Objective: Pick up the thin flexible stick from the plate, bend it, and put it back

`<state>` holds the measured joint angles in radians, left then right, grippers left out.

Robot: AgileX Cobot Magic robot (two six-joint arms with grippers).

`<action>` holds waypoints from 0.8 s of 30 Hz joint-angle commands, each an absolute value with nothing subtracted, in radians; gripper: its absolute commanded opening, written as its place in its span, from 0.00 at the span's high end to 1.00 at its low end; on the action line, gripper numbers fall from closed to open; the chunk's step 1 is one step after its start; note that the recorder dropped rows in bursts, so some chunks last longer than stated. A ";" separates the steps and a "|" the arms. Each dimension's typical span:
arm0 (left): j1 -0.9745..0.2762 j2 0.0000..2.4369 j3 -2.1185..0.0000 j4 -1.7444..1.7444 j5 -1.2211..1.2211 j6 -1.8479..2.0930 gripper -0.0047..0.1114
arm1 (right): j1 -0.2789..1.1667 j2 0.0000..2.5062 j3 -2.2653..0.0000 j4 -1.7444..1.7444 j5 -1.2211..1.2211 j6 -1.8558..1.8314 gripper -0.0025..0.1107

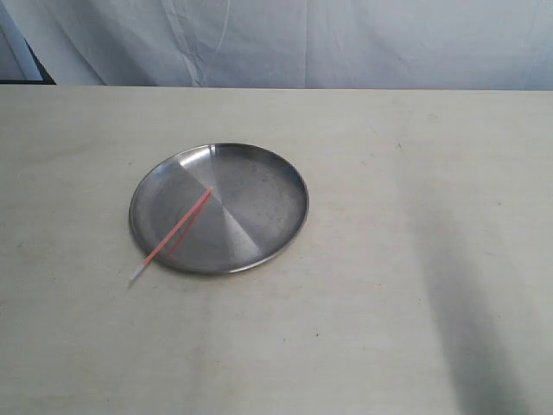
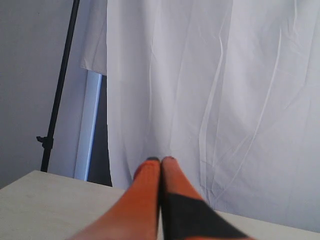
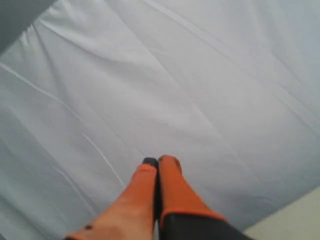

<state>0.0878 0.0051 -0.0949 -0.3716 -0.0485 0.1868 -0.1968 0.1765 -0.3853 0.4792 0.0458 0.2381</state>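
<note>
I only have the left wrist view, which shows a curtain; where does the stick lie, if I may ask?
Observer: The stick lies on the plate, its whitish end sticking out past the rim over the table.
Operator: Thank you. Is it bent?
Observer: No, it looks straight in the exterior view.
Operator: And the right gripper?
Observer: The right gripper is shut, empty, facing the white curtain.

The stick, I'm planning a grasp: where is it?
Exterior view, left of centre: the stick lies from the plate's middle across its near-left rim, tip over the table.
</note>
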 commanded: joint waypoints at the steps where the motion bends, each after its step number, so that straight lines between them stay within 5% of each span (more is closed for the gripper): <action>1: 0.087 0.000 -0.088 -0.374 -0.053 0.186 0.96 | -0.195 0.504 -0.607 0.322 0.303 0.082 0.98; 9: 0.087 0.000 -0.088 -0.374 -0.053 0.186 0.96 | -0.080 1.209 -1.068 0.729 0.823 -0.413 0.98; 16: 0.087 0.000 -0.088 -0.374 -0.053 0.186 0.96 | 0.227 1.621 -1.332 0.625 0.842 -0.446 0.98; 24: 0.087 0.000 -0.088 -0.374 -0.053 0.186 0.96 | 0.251 1.691 -1.366 0.540 0.701 -0.399 0.98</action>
<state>0.0878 0.0051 -0.0949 -0.3716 -0.0485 0.1868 0.2610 1.6981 -1.3554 0.5930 0.7536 -0.4178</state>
